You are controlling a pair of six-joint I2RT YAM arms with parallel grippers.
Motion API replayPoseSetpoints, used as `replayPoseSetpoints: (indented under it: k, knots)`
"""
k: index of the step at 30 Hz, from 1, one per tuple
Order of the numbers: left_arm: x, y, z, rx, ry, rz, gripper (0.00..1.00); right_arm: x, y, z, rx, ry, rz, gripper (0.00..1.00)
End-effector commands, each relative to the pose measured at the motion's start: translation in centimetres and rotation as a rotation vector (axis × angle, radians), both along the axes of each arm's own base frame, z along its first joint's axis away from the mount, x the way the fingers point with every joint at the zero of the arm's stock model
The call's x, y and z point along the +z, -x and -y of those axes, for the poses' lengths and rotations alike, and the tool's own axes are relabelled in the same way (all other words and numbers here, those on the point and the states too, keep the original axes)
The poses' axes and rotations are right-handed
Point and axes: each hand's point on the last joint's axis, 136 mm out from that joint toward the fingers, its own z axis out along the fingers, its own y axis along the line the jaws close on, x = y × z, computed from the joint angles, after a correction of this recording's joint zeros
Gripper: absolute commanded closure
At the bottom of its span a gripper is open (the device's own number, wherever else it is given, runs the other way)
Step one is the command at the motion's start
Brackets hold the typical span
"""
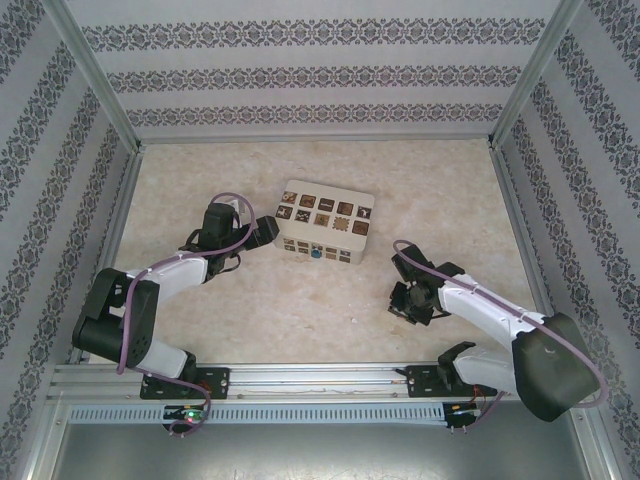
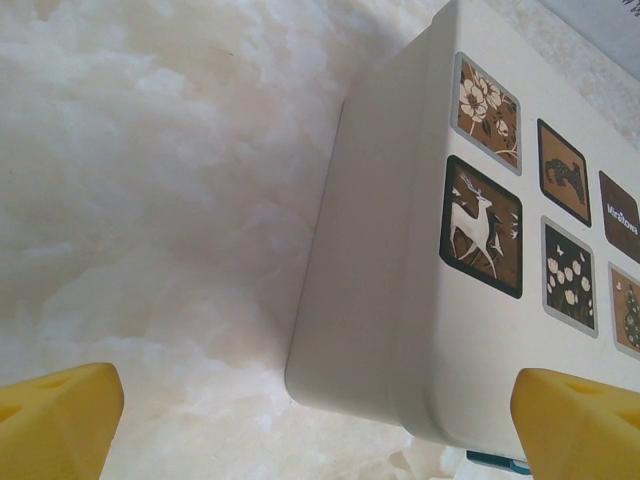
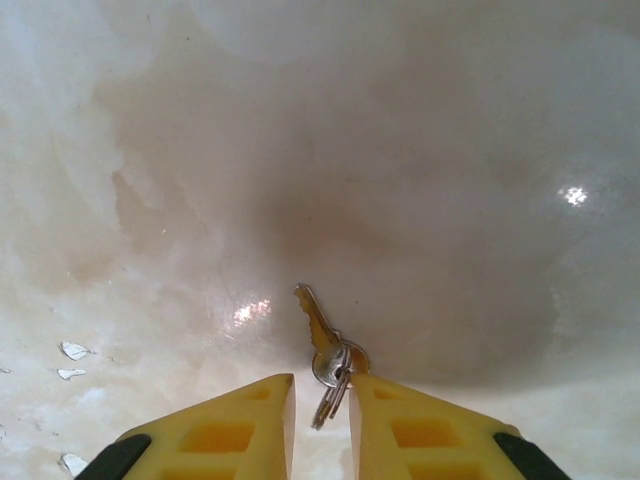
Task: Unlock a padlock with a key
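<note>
The key point(image 3: 322, 335) lies flat on the marble table with its ring point(image 3: 333, 395) reaching back between my right gripper's fingers. My right gripper point(image 3: 320, 388) point(image 1: 405, 300) points down at the table; its jaws stand narrowly open around the ring, the right finger touching the key's head and a small gap left on the other side. The teal padlock point(image 1: 315, 253) hangs on the front of the beige box point(image 1: 325, 222); a sliver of the padlock point(image 2: 495, 462) shows under the box corner. My left gripper point(image 1: 262, 230) point(image 2: 315, 385) is wide open beside the box's left end, holding nothing.
The beige box point(image 2: 400, 250) with dark picture tiles stands mid-table. Patterned walls close off the left, right and back. Small white flecks point(image 3: 73, 351) lie on the table left of the right gripper.
</note>
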Motion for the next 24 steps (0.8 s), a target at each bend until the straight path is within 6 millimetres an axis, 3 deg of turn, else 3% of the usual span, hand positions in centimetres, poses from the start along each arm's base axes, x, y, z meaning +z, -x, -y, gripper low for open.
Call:
replayPoseSetpoints:
  k: [1, 15, 24]
  knots:
    - [0.9, -0.6, -0.3, -0.006, -0.001, 0.028, 0.01, -0.7, 0.7, 0.4, -0.001, 0.022, -0.02, 0.78]
    - [1.4, -0.2, -0.8, 0.006, -0.005, 0.038, 0.01, -1.7, 1.5, 1.2, 0.01, 0.055, -0.041, 0.82]
    - [2.8, -0.1, -1.6, 0.026, -0.026, 0.071, 0.01, -2.2, 1.2, 0.9, 0.039, 0.051, -0.04, 0.93]
